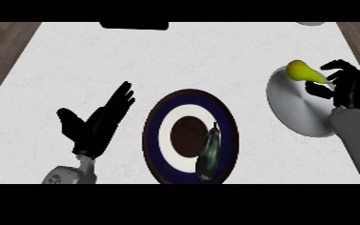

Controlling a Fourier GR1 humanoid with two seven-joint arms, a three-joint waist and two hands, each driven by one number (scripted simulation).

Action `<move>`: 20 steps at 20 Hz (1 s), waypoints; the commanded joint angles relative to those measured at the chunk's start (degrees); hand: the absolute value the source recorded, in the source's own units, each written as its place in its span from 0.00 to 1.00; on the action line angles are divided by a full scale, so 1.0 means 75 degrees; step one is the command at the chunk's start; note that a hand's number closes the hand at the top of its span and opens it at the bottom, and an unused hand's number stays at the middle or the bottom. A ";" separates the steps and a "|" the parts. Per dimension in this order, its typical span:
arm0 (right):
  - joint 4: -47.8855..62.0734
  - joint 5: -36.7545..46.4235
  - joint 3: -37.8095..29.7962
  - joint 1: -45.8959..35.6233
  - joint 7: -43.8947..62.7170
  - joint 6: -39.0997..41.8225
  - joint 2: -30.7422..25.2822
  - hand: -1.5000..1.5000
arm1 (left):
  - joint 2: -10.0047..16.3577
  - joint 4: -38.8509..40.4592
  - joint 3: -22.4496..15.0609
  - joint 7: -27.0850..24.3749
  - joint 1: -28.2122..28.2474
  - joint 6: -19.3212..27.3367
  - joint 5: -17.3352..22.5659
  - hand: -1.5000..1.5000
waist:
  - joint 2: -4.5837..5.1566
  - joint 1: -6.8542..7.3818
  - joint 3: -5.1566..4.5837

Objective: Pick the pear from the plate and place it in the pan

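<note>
Curling round the pear (301, 70), right hand (345, 89) fingers (337, 66) hold it over the pan (299, 113).

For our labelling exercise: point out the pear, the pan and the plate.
pear (300, 70), head view, yellow body.
pan (295, 107), head view, bare grey base.
plate (151, 133), head view, blue rim.
</note>
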 commanded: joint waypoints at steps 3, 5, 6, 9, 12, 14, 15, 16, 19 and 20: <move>0.1885 -0.0302 -0.0454 -0.0667 -0.0961 0.1069 -0.0038 0.00 | -0.0242 -0.0037 -0.0174 0.0206 -0.0106 0.0206 -0.0180 0.50 | 0.0038 0.0071 0.0018; 0.1918 -0.0739 -0.0907 -0.0724 -0.1560 0.1018 0.0158 0.00 | -0.0215 0.0456 0.0066 -0.0065 -0.0386 -0.0011 -0.0069 0.50 | 0.0076 0.0040 0.0024; 0.1735 -0.0963 -0.1078 -0.0905 -0.1761 0.1497 0.0002 0.00 | 0.0030 0.0000 0.0270 0.0148 -0.0214 -0.0015 0.0062 0.50 | 0.0005 0.0002 0.0015; 0.1182 -0.1826 -0.1839 -0.0632 -0.2905 0.1360 0.0463 0.00 | -0.0130 -0.0081 0.0011 0.0167 -0.0058 0.0059 -0.0052 0.50 | 0.0007 -0.0039 0.0036; 0.1040 -0.2616 -0.2608 -0.0666 -0.3619 0.1966 0.0239 0.00 | -0.0107 -0.0291 0.0107 0.0394 -0.0131 0.0184 -0.0017 0.50 | -0.0015 -0.0090 0.0033; 0.1407 -0.2991 -0.2951 -0.0612 -0.3890 0.2788 0.0071 0.00 | -0.0143 -0.0156 0.0041 0.0381 -0.0203 0.0089 -0.0041 0.50 | 0.0011 -0.0095 0.0024; 0.1439 -0.3212 -0.3139 -0.0508 -0.3959 0.3085 0.0041 0.00 | -0.0153 -0.0192 0.0201 0.0563 -0.0439 0.0271 -0.0030 0.50 | -0.0014 -0.0160 0.0019; 0.1617 -0.3384 -0.3348 -0.0139 -0.4289 0.3328 -0.0083 0.00 | 0.0152 -0.0154 0.0389 0.0158 0.0016 -0.0160 0.0135 0.50 | -0.0011 -0.0134 0.0015; 0.2058 -0.3668 -0.3595 -0.0178 -0.4337 0.4705 -0.0601 0.00 | 0.0052 -0.0111 0.0297 0.0212 -0.0024 -0.0107 0.0055 0.50 | 0.0010 -0.0104 0.0019; 0.2244 -0.3521 -0.3429 -0.0052 -0.4364 0.5140 -0.0706 0.00 | -0.0127 0.0166 0.0262 0.0200 -0.0208 -0.0021 0.0005 0.50 | 0.0007 -0.0154 0.0013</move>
